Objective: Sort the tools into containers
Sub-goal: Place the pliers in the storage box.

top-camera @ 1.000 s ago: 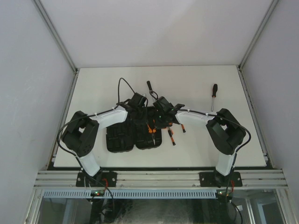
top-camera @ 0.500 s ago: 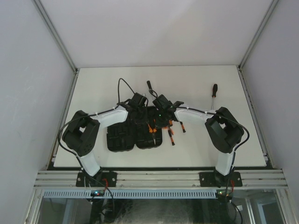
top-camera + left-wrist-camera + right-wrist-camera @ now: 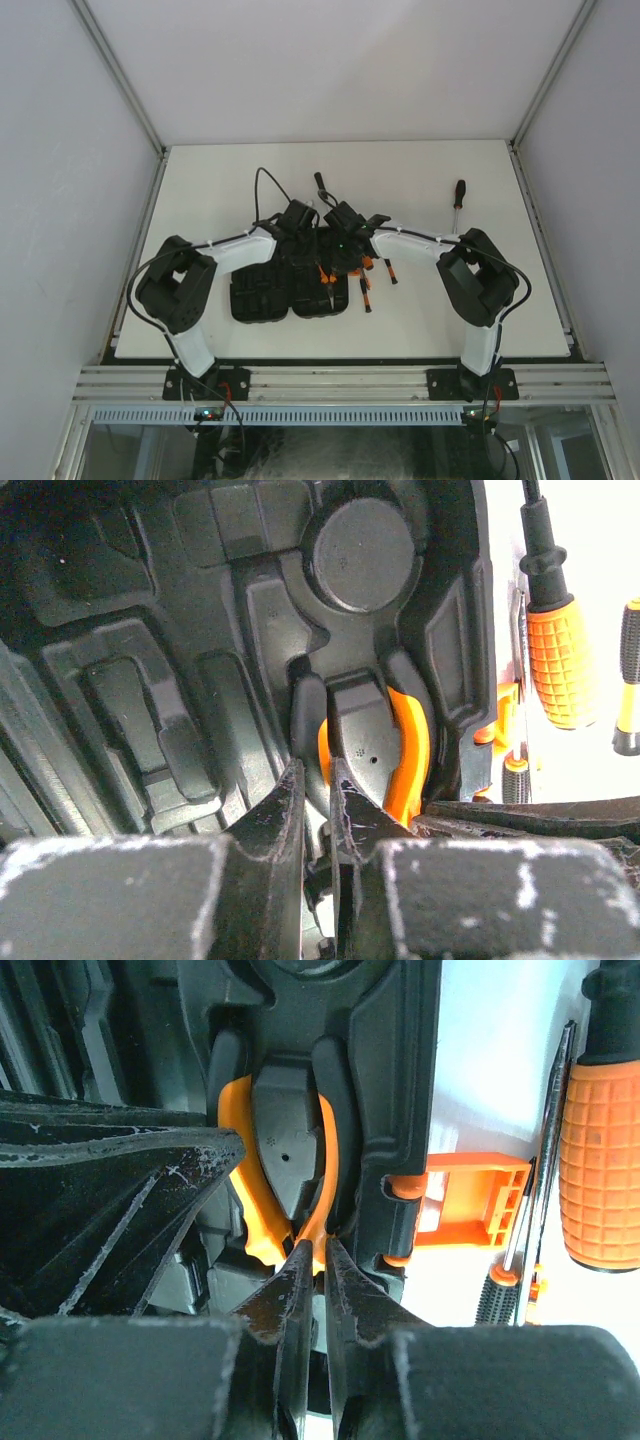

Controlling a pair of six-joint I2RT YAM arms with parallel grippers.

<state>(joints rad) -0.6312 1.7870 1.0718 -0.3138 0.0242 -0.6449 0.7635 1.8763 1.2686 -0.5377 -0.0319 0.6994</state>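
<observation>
One table: white, with pale walls on three sides.
Two arms: the left arm and right arm both bend inward, and their wrists meet over the far right part of the case.
Case: black and open, its two halves lying flat side by side at the near centre of the table, moulded slots facing up.
Left gripper: over the right half, tips down at the pliers. The jaws are drawn in to a slim gap with one orange grip between the tips, clenched on it.
Right gripper: at the same tool from the other side. The jaws are all but together, tips against the orange curve of the handle. Whether it pinches the handle I cannot tell.
Hammer: only its black handle shows, on the table just beyond the case. The head is hidden behind the wrists.
Long screwdriver: black-handled, lying alone on the table, well apart to the right of the case.
Pliers: orange-handled, lying in a moulded slot of the right half, near its right edge.
Small screwdrivers: at least two, black and orange, on the table just right of the case.
Latch: orange, on the case's right edge, beside a screwdriver shaft.
</observation>
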